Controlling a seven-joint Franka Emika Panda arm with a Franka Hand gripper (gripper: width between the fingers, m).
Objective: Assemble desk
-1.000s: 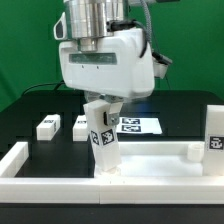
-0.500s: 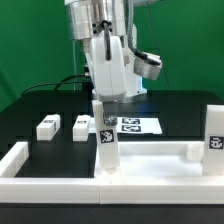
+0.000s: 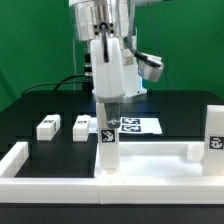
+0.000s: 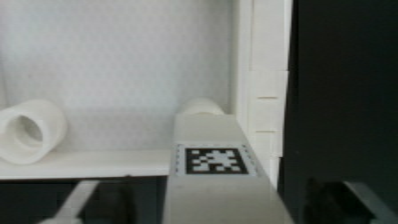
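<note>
Gripper closed on upright leg directly below, which stands in top's corner. Second leg stands far off toward exterior view's right. Third leg and fourth leg lie loose off toward exterior view's left. I'd call it roughly half done.

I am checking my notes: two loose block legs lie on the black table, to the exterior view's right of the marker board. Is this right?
Not quite: the side is wrong. The exterior view shows the two loose block legs lying on the black table to that view's left of the marker board, not its right.
</note>
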